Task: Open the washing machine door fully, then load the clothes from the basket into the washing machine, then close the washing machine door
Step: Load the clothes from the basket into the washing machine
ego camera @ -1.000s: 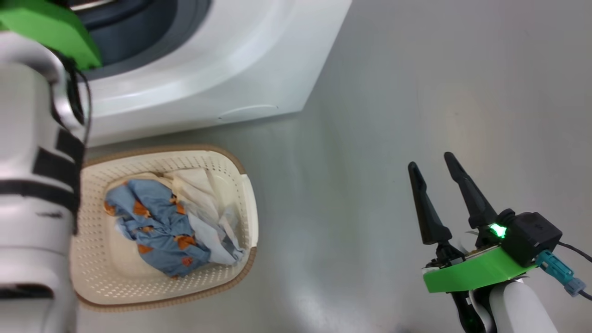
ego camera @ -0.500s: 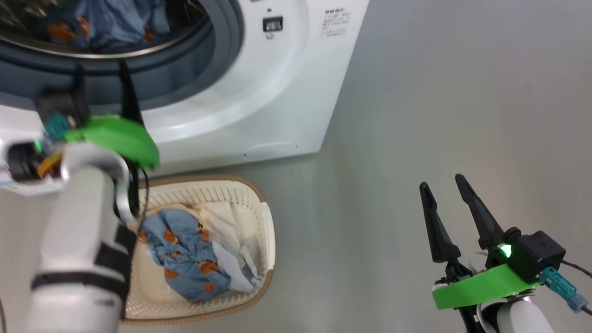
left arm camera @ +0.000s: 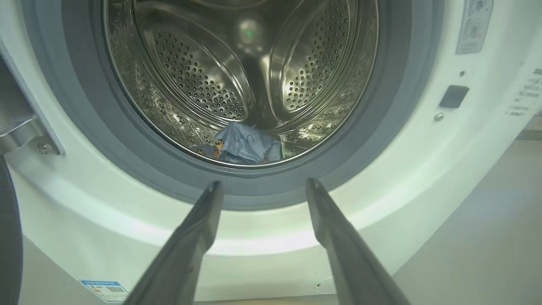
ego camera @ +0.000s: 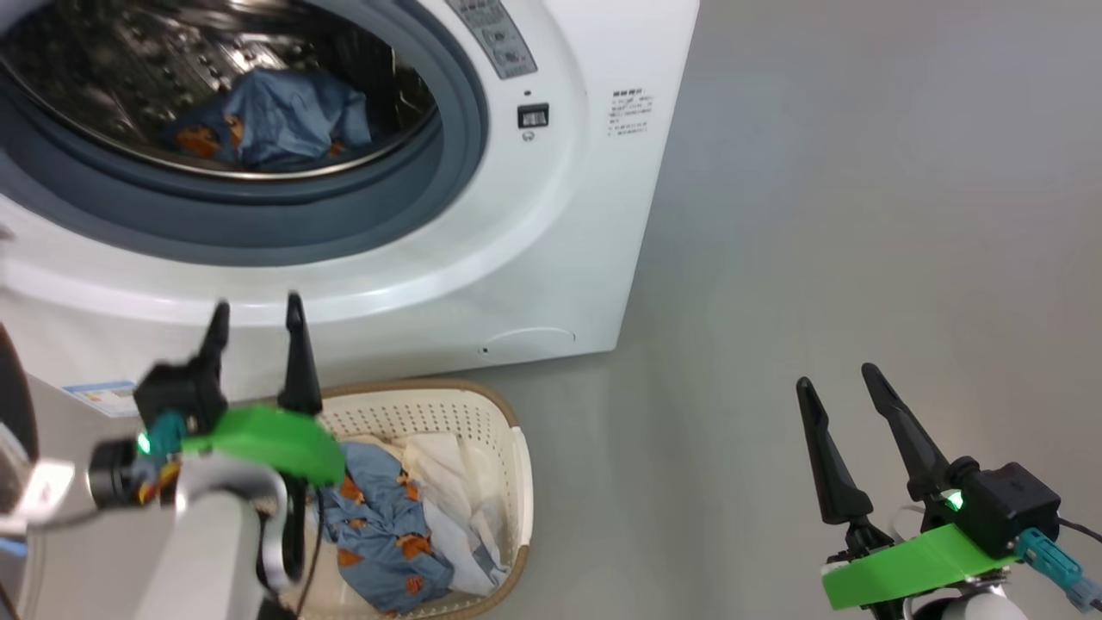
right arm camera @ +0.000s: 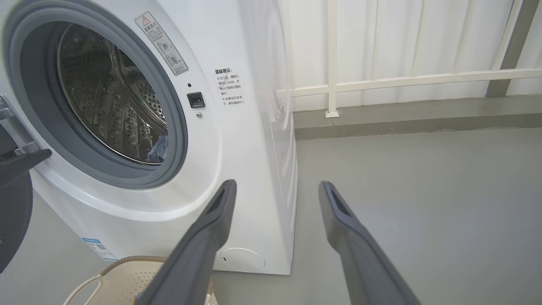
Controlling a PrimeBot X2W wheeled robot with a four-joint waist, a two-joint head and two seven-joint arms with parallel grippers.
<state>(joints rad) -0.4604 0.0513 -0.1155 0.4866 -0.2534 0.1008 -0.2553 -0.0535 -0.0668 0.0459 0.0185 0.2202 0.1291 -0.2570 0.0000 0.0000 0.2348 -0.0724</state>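
The washing machine [ego camera: 551, 215] stands with its mouth uncovered; the washing machine door [right arm camera: 12, 212] is swung out at its left side. One blue printed garment [ego camera: 284, 116] lies low in the drum [left arm camera: 237, 84]; the rest of the clothes [ego camera: 387, 534] are heaped in the basket [ego camera: 482, 413], on the floor [ego camera: 861, 215] just before the machine's front edge. The left gripper [ego camera: 258, 303] hovers over the basket's left rim, fingers spread wide, empty, aimed at the drum; the right gripper [ego camera: 836, 376] is equally wide and empty, over bare floor well apart.
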